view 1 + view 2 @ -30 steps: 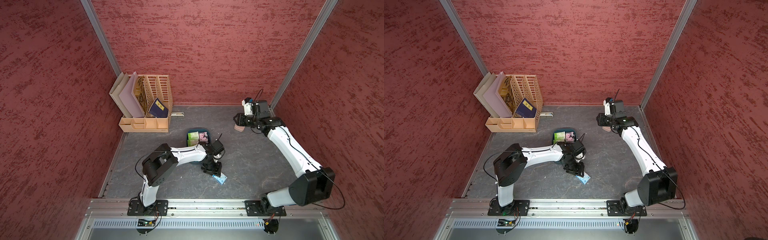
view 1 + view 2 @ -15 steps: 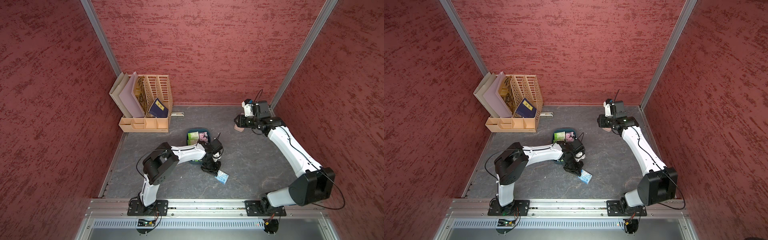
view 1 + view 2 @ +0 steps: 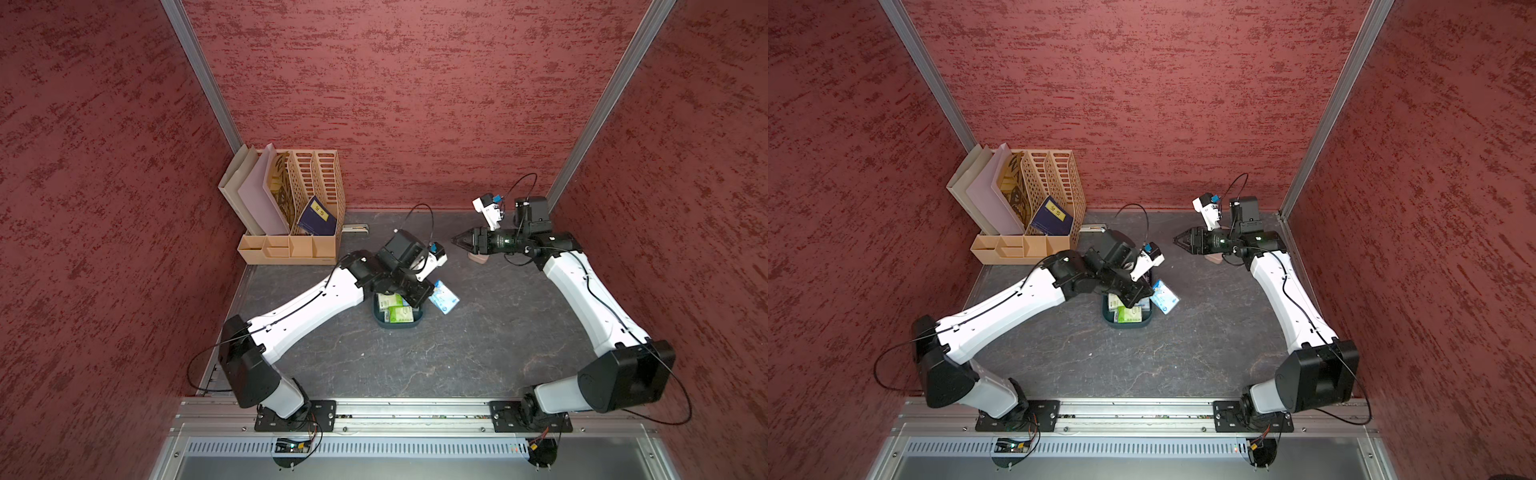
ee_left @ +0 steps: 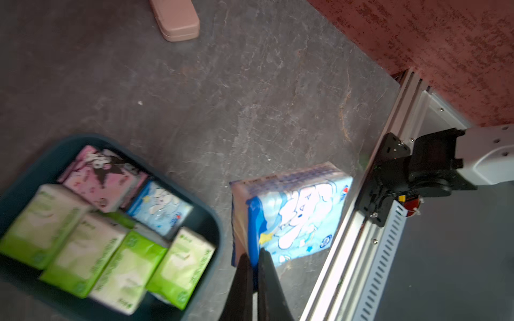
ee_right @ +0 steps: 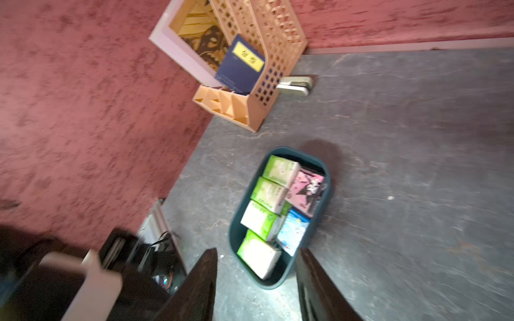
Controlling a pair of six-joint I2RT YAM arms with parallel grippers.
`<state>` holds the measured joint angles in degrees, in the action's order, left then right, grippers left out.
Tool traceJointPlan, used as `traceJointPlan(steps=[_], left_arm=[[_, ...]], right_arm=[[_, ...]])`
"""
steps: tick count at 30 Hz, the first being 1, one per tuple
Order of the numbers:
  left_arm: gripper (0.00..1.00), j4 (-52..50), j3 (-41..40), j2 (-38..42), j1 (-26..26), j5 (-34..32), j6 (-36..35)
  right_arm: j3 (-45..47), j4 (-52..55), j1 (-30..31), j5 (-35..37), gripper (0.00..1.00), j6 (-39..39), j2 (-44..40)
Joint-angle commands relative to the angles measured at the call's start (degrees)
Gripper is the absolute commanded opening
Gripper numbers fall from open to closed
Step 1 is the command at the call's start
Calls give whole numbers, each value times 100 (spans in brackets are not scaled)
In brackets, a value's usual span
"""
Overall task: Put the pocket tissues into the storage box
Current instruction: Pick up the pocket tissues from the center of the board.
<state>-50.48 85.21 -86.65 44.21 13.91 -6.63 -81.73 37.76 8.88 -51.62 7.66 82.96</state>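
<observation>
the left gripper (image 4: pixel 254 259) is pinching one edge of a light blue tissue pack (image 4: pixel 294 216) with a white cartoon animal and stars, just beside the dark teal storage box (image 3: pixel 397 325). green, pink and blue packs (image 5: pixel 274 191) lie in the box. the right gripper (image 3: pixel 455 240) is spread apart, holding nothing.

Nothing is reading cleanly. The yellow label (image 5: pixel 248 59) on the dark blue book (image 5: pixel 236 76) is carrying two black Chinese characters, too blurred to make out. The book is standing in the beige file organizer (image 3: pixel 291 253), about 10 o'clock from the storage box (image 3: pixel 399 325). The light blue packet (image 4: pixel 294 216), about 3 o'clock of the box, is showing a round blue logo and fine print, unreadable. The green packets (image 4: pixel 83 250) are showing small round logos, blurred.
</observation>
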Motion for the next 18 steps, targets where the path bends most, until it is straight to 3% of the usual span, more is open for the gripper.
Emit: traceJointPlan(steps=[1, 7, 12, 18], left_arm=[[0, -608, -313, 153, -687, 45, -1389], [0, -614, -180, 331, -1013, 6, -1982], [0, -602, -117, 445, -994, -47, -2033], [0, -472, -188, 630, -993, -62, -1922]], right_arm=[[-88, -119, 16, -1286, 48, -32, 168], [-413, 898, 673, -781, 50, -816, 455], [-395, 824, 1372, 221, 50, -861, 692], [-398, 560, 1923, 411, 47, -722, 1045]])
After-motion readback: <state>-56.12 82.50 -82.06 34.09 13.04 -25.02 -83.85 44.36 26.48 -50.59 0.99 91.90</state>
